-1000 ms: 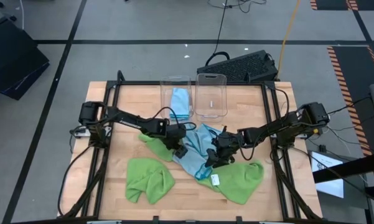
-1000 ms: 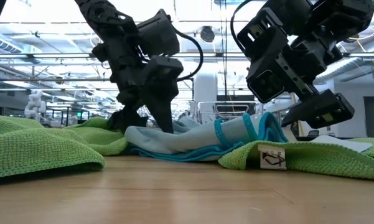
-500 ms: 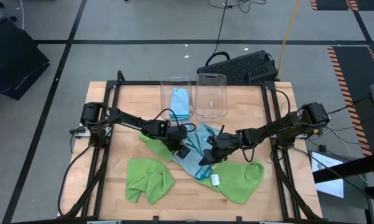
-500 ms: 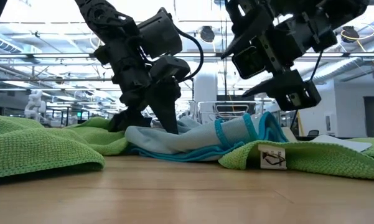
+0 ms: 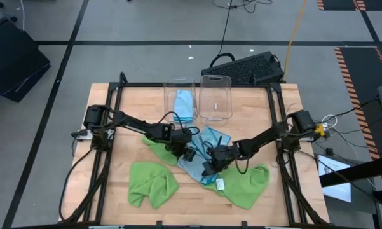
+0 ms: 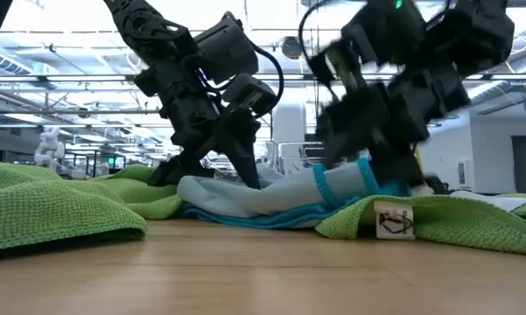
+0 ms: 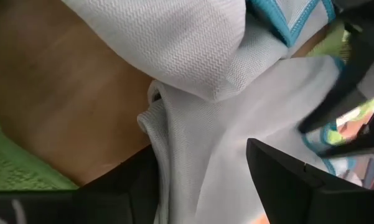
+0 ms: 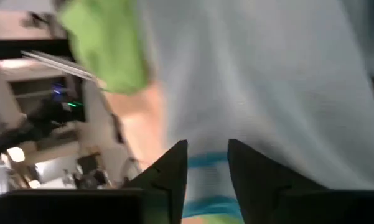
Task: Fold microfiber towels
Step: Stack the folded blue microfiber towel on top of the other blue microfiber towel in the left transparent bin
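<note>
High view: a light blue towel [image 5: 202, 154] is seen crumpled at the middle of the wooden table [image 5: 133, 108], with both arms reaching in over it. The left gripper [image 5: 184, 151] is pressed into the towel's left part; in the left wrist view the fingers [image 7: 299, 180] are spread with blue cloth bunched between them, though a firm hold cannot be confirmed. The right gripper [image 5: 211, 166] is set at the towel's near edge; in the right wrist view its fingers [image 8: 174, 165] stand narrowly apart over blue fabric. One green towel [image 5: 151, 183] is noted near left, another [image 5: 245, 184] near right, a third [image 5: 157, 147] under the left arm. Two clear bins [image 5: 198, 98] stand at the far side; the left one contains a blue cloth [image 5: 185, 104].
</note>
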Controlling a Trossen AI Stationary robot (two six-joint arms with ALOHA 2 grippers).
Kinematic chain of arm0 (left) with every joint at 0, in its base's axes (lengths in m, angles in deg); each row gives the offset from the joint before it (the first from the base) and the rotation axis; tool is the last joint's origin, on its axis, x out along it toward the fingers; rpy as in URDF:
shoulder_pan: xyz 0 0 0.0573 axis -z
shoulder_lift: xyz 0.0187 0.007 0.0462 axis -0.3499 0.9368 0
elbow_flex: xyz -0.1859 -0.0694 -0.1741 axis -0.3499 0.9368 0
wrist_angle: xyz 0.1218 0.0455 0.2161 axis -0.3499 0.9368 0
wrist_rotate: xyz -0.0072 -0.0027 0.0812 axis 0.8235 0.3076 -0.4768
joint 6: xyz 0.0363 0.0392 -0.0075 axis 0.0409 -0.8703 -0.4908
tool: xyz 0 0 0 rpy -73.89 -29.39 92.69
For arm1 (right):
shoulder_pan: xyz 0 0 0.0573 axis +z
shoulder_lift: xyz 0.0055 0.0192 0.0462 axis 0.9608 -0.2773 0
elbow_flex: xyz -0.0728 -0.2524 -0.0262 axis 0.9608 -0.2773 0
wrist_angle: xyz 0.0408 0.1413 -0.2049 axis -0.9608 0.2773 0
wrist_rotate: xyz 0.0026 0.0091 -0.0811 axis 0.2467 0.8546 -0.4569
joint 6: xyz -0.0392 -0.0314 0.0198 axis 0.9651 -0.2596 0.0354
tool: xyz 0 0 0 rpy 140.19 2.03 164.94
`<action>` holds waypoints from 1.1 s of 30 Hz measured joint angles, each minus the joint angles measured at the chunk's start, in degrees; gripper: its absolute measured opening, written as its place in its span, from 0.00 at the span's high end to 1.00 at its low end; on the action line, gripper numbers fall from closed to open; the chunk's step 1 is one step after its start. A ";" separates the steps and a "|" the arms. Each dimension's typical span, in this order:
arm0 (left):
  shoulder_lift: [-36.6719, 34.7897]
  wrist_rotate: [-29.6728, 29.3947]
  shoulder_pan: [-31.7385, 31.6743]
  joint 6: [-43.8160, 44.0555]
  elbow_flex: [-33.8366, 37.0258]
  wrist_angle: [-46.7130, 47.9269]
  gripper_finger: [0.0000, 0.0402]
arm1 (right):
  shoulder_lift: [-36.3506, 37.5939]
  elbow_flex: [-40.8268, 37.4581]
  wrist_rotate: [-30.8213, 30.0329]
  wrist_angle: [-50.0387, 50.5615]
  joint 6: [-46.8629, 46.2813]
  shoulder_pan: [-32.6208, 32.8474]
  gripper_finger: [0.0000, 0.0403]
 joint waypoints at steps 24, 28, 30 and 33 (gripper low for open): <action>0.42 0.55 0.01 10.42 0.24 -9.49 0.43 | -4.20 0.03 -0.30 2.73 -3.10 -1.86 0.93; 0.41 0.48 -0.01 10.04 0.24 -9.71 0.43 | -3.14 0.03 -0.86 2.70 -3.02 -1.86 0.95; 0.39 0.37 -0.04 9.90 0.22 -9.81 0.43 | -2.05 -0.02 -2.64 3.26 -2.53 -1.84 0.96; 0.37 0.28 -0.26 9.88 0.22 -9.87 0.43 | 0.02 -0.03 -4.68 6.56 -1.80 -1.89 0.97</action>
